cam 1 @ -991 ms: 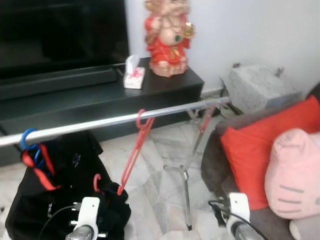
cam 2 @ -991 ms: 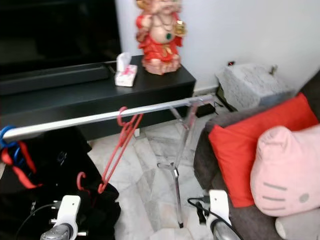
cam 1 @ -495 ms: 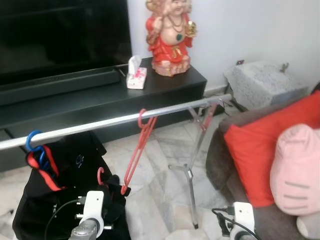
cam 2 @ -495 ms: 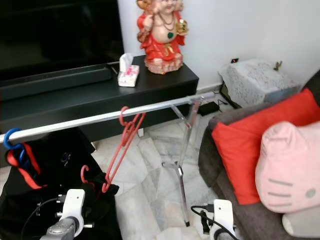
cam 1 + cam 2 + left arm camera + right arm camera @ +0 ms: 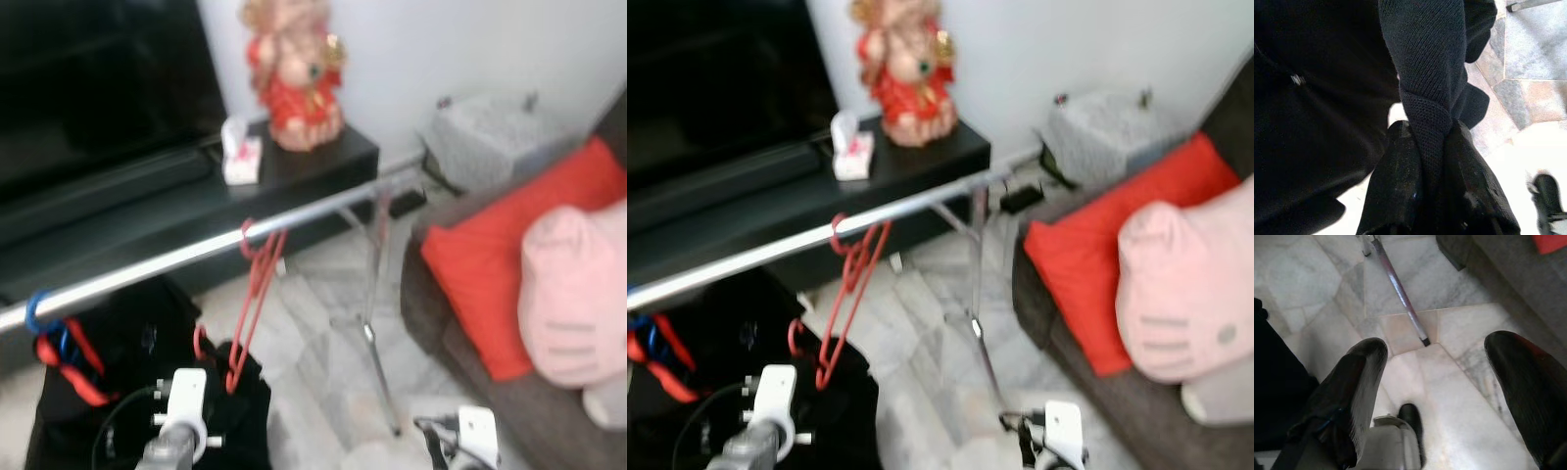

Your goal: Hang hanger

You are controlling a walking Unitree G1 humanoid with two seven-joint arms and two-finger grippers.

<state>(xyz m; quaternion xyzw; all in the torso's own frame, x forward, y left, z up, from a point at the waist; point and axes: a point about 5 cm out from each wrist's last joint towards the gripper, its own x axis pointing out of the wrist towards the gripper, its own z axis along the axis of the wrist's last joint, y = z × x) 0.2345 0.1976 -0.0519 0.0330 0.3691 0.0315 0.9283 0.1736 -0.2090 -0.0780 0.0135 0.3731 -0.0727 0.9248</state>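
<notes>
Hanger work looks partly done from where I stand: a red hanger already hooks over the silver rail near its middle and dangles at a slant. A blue hook sits further along the rail toward the robot's left, with black clothing and red straps hanging beneath it. The left gripper has its fingers pressed together on a bunched fold of black knitted cloth, held low, below the rail. A second red hook shows just beside the lower end of the slanting hanger, against the dark cloth; whether it belongs to that garment I cannot tell, as the head views are blurred. The right gripper hangs spread wide over the marble floor with nothing between its fingers. My guess is the garment still has to be lifted and hooked onto the rail.
</notes>
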